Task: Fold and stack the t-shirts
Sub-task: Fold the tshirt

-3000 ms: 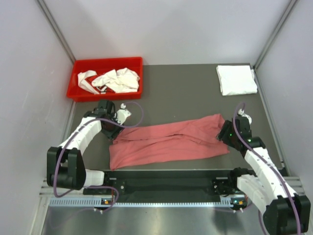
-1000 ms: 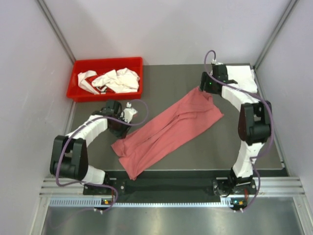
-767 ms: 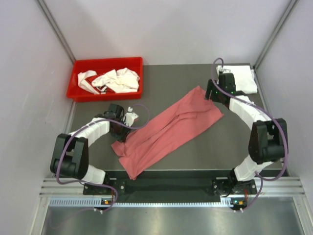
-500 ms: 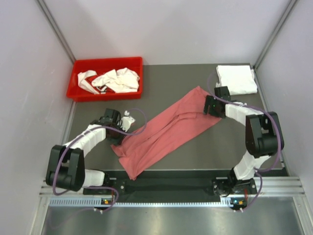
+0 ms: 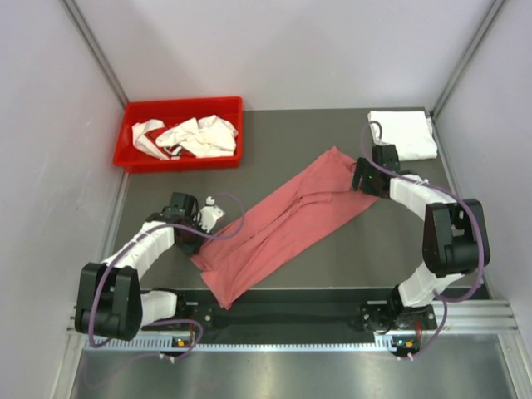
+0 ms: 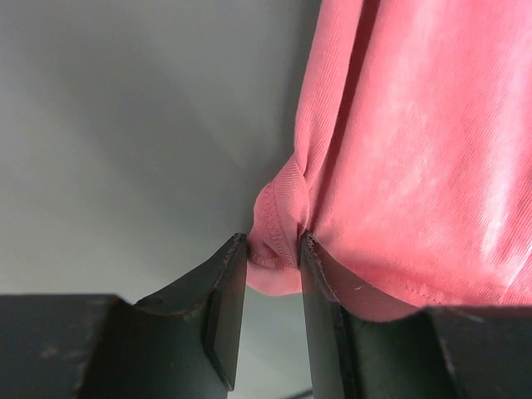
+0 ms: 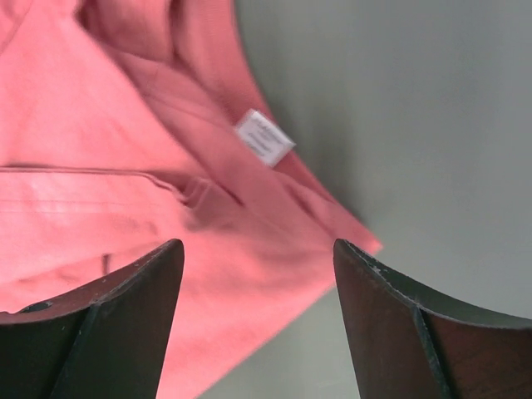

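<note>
A pink t-shirt (image 5: 287,223), folded lengthwise, lies in a diagonal strip across the grey table, from near left to far right. My left gripper (image 5: 196,235) is shut on the shirt's near-left hem (image 6: 274,241), pinching a bunched edge between its fingers (image 6: 224,291). My right gripper (image 5: 359,178) is open above the shirt's far-right corner (image 7: 249,241), near its white label (image 7: 264,138), holding nothing. A folded white t-shirt (image 5: 402,135) lies at the back right corner.
A red bin (image 5: 135,125) holding crumpled white shirts (image 5: 195,136) stands at the back left. Grey walls with metal posts enclose the table. A black rail (image 5: 291,314) runs along the near edge between the arm bases.
My right gripper carried the shirt's right end to the far right, let it go and drew back a little. The shirt now lies diagonally. My left gripper shifted slightly nearer with the hem.
</note>
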`<state>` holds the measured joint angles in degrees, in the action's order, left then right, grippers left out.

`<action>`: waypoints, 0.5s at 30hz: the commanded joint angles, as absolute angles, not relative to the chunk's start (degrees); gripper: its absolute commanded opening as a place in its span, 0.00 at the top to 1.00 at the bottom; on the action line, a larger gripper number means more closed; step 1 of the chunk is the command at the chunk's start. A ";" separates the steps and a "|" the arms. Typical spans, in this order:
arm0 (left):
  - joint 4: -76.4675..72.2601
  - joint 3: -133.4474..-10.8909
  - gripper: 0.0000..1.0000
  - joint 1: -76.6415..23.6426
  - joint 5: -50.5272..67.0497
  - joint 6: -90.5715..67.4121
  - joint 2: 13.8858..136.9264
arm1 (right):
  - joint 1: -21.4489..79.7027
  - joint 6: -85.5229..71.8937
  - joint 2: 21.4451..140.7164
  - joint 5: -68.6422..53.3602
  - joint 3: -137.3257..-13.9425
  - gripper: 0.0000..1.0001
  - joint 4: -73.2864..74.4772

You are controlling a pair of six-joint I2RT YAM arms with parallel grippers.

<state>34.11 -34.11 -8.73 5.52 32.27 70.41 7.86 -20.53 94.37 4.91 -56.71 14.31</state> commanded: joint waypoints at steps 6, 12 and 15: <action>52.63 -41.47 0.59 -7.12 10.09 37.79 69.17 | 4.66 -22.84 91.23 0.89 -50.46 0.30 10.20; 51.07 -45.17 0.59 -7.03 13.80 37.36 70.75 | 4.57 -24.08 97.47 -3.51 -52.55 0.49 7.30; 45.46 -44.48 0.57 -6.86 13.10 34.99 71.80 | 4.48 -24.78 98.96 -4.22 -53.61 0.70 5.98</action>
<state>48.42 -43.77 -7.38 11.55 36.12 70.63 4.71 -23.11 96.40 -1.63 -52.05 8.05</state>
